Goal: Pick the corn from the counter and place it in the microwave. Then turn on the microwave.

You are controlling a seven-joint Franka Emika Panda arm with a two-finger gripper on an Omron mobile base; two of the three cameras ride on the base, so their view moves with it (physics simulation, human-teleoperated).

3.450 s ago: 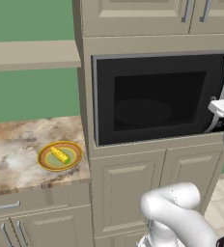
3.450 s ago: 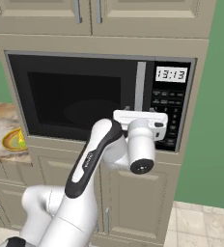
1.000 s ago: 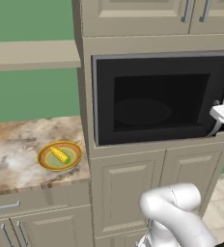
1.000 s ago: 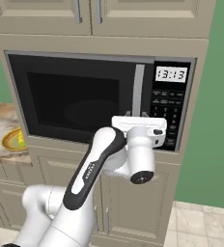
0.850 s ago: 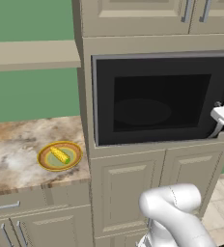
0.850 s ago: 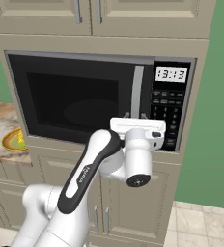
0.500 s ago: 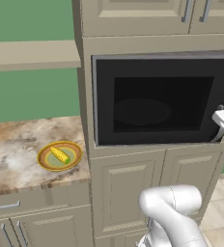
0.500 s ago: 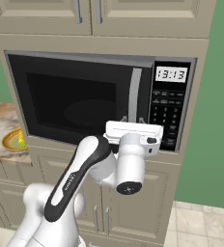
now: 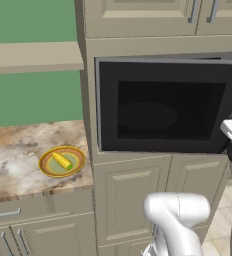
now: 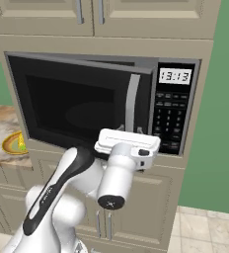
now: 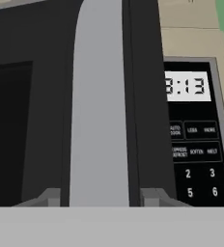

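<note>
My gripper (image 11: 99, 195) is clamped around the microwave's (image 10: 87, 99) handle (image 11: 98, 106), and the door (image 10: 82, 99) has just swung slightly ajar. The corn (image 9: 62, 160) still lies on its plate (image 9: 46, 167) on the surface (image 9: 18, 150) at far left, so fetching it comes next.

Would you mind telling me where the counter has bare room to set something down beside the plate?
The counter is bare behind the plate, toward the green wall, and in the wide area left of the plate. The corn fills the plate's middle. The front edge by the plate is narrow. The microwave door stands slightly ajar, handle between the jaws.
</note>
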